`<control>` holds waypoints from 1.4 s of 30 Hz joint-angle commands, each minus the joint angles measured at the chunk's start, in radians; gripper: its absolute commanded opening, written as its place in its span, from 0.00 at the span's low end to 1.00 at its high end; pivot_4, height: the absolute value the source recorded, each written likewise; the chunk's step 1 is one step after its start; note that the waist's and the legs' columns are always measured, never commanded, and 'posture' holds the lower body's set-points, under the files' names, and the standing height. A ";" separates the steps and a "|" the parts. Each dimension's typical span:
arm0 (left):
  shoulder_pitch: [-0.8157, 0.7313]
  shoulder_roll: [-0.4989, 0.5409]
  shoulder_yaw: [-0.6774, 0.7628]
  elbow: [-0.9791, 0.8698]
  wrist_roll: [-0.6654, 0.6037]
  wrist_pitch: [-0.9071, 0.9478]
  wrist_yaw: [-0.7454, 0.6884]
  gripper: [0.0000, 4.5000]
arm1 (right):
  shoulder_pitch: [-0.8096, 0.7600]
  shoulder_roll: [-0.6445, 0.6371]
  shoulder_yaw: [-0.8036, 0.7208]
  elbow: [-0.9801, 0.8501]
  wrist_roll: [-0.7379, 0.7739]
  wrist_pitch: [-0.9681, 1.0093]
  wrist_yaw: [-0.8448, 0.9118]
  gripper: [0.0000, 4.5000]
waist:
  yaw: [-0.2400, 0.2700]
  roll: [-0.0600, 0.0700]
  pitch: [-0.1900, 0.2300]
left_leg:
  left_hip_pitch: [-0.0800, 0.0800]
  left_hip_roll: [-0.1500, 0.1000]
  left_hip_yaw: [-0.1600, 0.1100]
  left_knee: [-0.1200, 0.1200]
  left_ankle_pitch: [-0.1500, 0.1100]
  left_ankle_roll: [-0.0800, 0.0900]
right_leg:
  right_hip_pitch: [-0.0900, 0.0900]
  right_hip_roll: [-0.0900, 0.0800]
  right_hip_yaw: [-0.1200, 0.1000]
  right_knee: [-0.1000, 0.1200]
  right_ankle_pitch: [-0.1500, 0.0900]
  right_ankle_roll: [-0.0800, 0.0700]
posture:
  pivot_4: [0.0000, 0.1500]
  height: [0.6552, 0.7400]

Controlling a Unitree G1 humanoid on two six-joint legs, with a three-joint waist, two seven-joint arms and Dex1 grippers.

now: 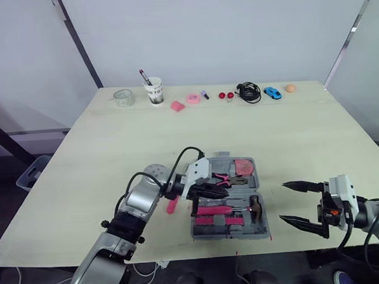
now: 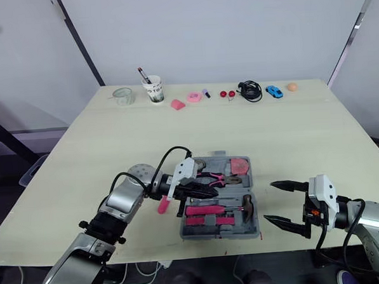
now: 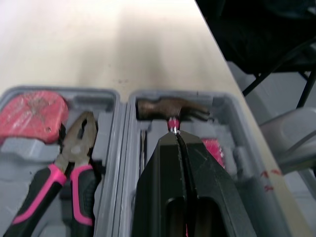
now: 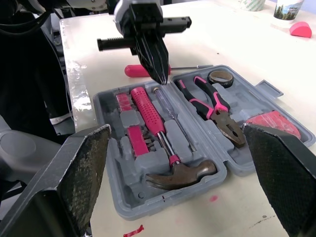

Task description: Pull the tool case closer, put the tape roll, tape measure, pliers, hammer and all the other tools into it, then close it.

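Open tool case (image 1: 220, 235) near front edge of desk (image 1: 304, 142); hammer (image 1: 255, 205), pliers (image 1: 224, 178) seated inside. Left gripper (image 1: 224, 192) above case, jaws closed, nothing seen between. Pink screwdriver (image 1: 172, 206) on desk just beside case's left wall, long axis along it; left arm nearer. Right gripper (image 1: 287, 202) beside case, jaws spread.

A test lab is suggested: a pale table (image 1: 303, 136) is set against plain white walls (image 1: 234, 31) and black struts (image 1: 79, 43). Unrelated props are lined along its far edge: paper cup (image 1: 153, 91), coiled cable (image 1: 248, 91), blue toy car (image 1: 272, 93).
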 commanded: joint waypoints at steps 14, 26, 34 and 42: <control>0.053 -0.020 -0.109 0.161 0.158 -0.147 0.025 0.02 | -0.025 0.000 -0.009 -0.043 0.018 0.020 -0.003 1.00 | 0.001 0.000 0.000 | 0.000 0.000 0.000 0.000 0.000 0.000 | 0.000 0.000 0.000 0.000 0.000 0.000 | 1.00 1.00; 0.080 -0.026 -0.030 0.162 0.123 -0.156 0.084 0.02 | -0.029 0.012 -0.005 -0.060 0.030 0.052 -0.034 1.00 | 0.002 0.007 -0.016 | 0.003 0.000 0.000 0.000 0.000 0.000 | 0.002 -0.001 0.000 0.000 0.000 0.000 | 1.00 1.00; 0.128 0.023 0.186 -0.044 -0.083 -0.094 0.116 0.02 | -0.017 0.045 -0.059 -0.049 0.078 0.091 -0.092 1.00 | -0.002 0.006 -0.015 | 0.001 0.001 -0.004 0.000 0.000 0.000 | 0.000 0.000 0.001 0.001 0.000 0.000 | 1.00 1.00; 0.335 0.109 0.422 -0.225 -0.235 0.029 0.225 0.07 | 0.037 0.079 -0.124 0.030 0.004 0.024 -0.182 1.00 | -0.003 0.006 -0.015 | 0.001 0.002 -0.003 -0.001 0.000 0.000 | 0.000 -0.001 0.001 0.001 0.000 0.000 | 1.00 1.00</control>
